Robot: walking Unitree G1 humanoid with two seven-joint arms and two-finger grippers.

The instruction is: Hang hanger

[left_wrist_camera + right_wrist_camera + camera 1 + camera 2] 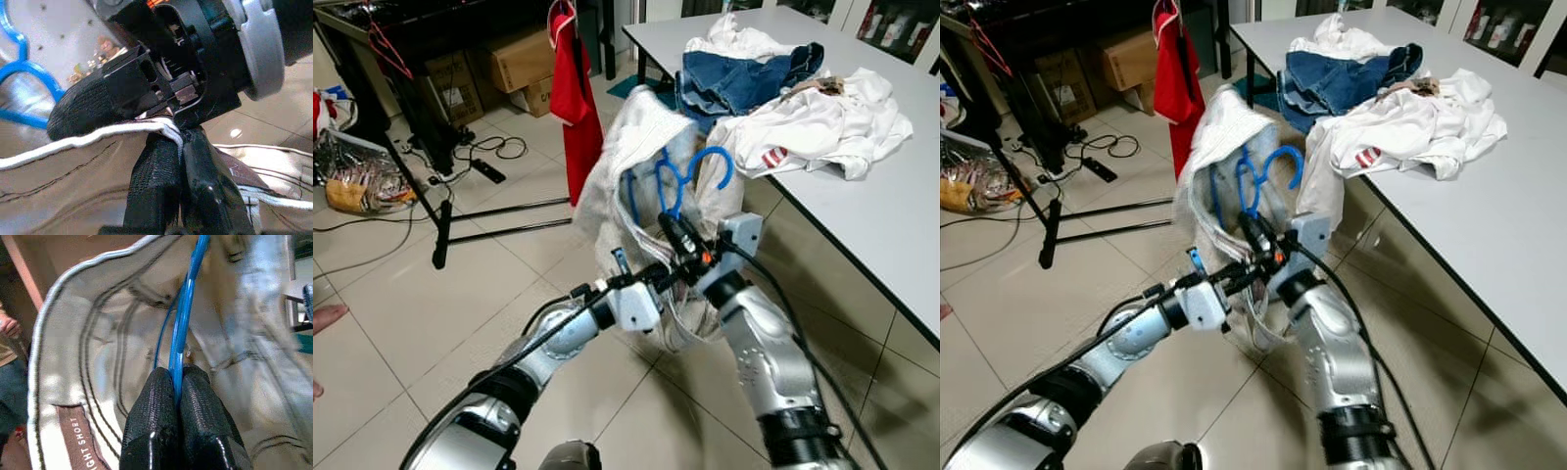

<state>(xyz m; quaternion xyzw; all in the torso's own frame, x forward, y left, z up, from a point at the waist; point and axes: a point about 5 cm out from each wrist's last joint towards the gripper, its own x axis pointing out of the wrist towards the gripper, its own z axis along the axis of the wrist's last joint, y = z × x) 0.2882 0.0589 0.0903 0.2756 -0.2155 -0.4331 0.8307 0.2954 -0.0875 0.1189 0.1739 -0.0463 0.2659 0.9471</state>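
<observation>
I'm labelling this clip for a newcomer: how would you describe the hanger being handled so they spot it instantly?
Start at the white table piled with clothes; just off its near corner the robot holds up a cream garment. Inside it is the blue hanger, pinched by the right claw, the only bright blue wire shape there.

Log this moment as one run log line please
step: hanging garment | right gripper: shut on blue hanger | left gripper: shut on white garment hem | rack: ahead left
</observation>
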